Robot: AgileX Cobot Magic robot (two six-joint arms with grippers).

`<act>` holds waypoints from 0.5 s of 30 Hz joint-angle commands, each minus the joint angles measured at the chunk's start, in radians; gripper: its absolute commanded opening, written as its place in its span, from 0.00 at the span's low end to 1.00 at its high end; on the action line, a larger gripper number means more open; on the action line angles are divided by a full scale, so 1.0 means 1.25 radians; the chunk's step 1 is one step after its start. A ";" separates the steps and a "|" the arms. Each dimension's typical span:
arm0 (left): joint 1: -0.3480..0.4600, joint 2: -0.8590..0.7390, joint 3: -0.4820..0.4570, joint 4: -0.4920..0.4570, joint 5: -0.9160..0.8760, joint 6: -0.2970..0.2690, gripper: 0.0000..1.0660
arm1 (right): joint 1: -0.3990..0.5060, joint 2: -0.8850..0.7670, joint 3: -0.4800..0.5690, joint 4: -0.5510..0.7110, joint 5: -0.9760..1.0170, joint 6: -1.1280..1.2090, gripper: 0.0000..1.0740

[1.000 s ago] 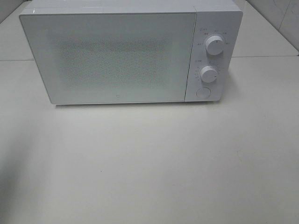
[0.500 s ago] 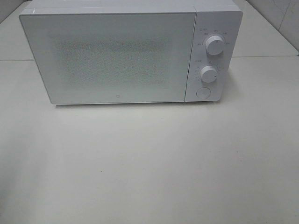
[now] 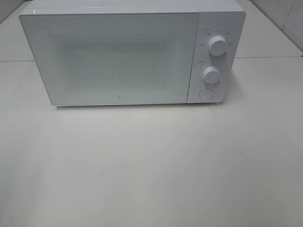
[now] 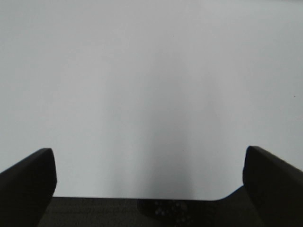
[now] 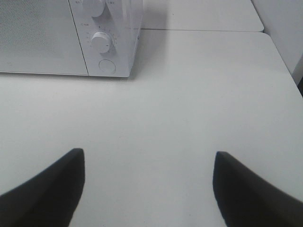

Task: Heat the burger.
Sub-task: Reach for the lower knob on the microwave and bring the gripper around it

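Observation:
The burger is out of view in every frame. A white microwave (image 3: 132, 52) stands at the back of the table with its door shut; two round knobs (image 3: 217, 46) and a round button sit on its right panel. The same panel shows in the right wrist view, with the lower knob (image 5: 101, 42). My left gripper (image 4: 149, 182) is open over bare white table, nothing between its fingers. My right gripper (image 5: 149, 187) is open too, well short of the microwave's right corner. Neither arm shows in the exterior high view.
The white table (image 3: 151, 165) stretches in front of the microwave. Its right edge (image 5: 284, 61) shows in the right wrist view. A seam runs across the table behind the microwave's right side.

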 commanded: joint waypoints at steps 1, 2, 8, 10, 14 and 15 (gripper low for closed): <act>0.002 -0.078 0.002 -0.009 -0.001 0.000 0.94 | -0.006 -0.025 0.000 0.002 -0.012 -0.004 0.69; 0.003 -0.098 0.002 -0.009 -0.001 0.000 0.94 | -0.006 -0.025 0.000 0.002 -0.012 -0.004 0.69; 0.061 -0.186 0.002 -0.009 -0.001 0.000 0.94 | -0.006 -0.025 0.000 0.002 -0.012 -0.004 0.69; 0.089 -0.245 0.002 -0.009 -0.001 0.000 0.94 | -0.006 -0.025 0.000 0.002 -0.012 -0.004 0.69; 0.089 -0.286 0.002 -0.009 -0.001 0.000 0.94 | -0.006 -0.025 0.000 0.002 -0.012 -0.004 0.69; 0.089 -0.302 0.003 -0.009 -0.001 0.000 0.94 | -0.006 -0.025 0.000 0.002 -0.012 -0.004 0.69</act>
